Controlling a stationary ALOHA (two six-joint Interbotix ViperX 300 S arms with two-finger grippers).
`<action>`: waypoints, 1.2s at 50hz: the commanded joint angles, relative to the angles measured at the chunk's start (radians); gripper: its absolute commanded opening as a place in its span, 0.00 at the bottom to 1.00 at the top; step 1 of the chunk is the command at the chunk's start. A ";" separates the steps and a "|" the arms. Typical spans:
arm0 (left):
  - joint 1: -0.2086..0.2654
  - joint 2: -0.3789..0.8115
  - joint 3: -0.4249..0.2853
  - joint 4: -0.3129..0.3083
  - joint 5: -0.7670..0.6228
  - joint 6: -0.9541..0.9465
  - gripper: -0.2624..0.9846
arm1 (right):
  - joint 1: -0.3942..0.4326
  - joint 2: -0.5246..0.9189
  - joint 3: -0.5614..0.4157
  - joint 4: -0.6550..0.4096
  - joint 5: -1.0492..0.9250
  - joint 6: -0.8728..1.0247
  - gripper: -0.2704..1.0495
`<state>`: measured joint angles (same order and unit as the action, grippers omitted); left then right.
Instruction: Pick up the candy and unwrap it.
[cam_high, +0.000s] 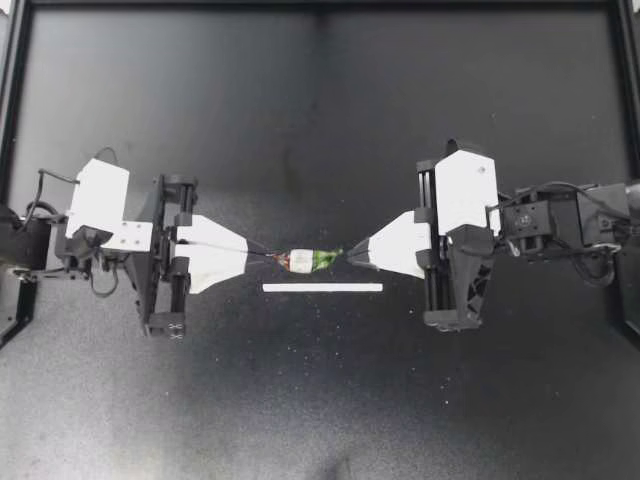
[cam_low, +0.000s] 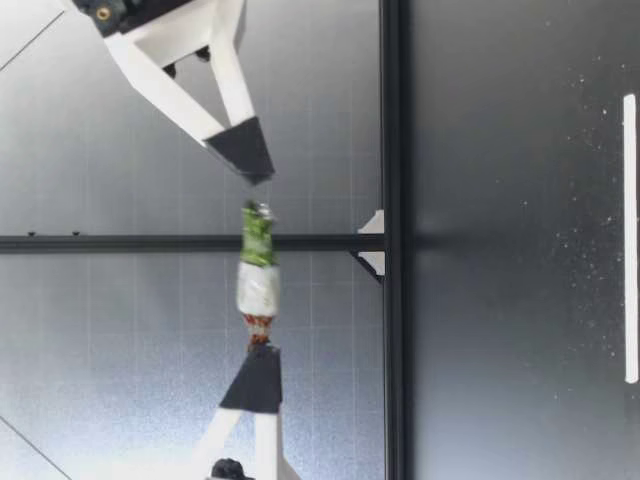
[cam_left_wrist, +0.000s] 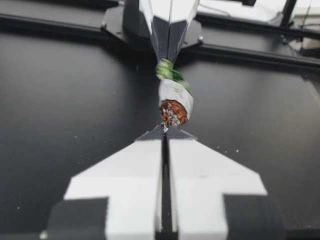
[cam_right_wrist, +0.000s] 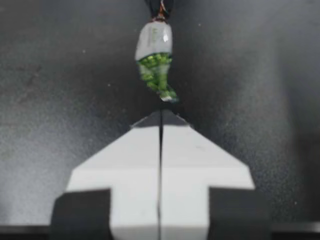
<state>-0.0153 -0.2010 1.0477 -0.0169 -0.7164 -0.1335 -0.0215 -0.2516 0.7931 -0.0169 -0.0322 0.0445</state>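
My left gripper (cam_high: 268, 257) pinches the brown twist of the candy (cam_high: 305, 260), holding it above the middle of the tabletop (cam_high: 320, 400). That presents the green twist to my right gripper (cam_high: 350, 255), which is pressed together on nothing, just short of it.

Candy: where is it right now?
Top view: the candy hangs off the table near its middle, brown end pinched by my left gripper, green end just short of my right gripper, beside the white strip.
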 joint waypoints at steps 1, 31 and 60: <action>0.002 -0.008 -0.009 0.003 -0.003 0.002 0.05 | -0.008 -0.029 -0.011 -0.002 -0.006 0.000 0.03; 0.002 -0.063 -0.198 0.032 0.500 0.609 0.05 | -0.034 -0.026 0.032 0.002 -0.183 0.015 0.18; -0.008 -0.120 -0.075 0.061 0.031 1.727 0.05 | -0.078 0.037 0.032 0.035 -0.558 0.382 0.59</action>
<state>-0.0215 -0.2991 0.9695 0.0736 -0.5553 1.5631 -0.0905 -0.2163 0.8376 0.0368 -0.5308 0.3651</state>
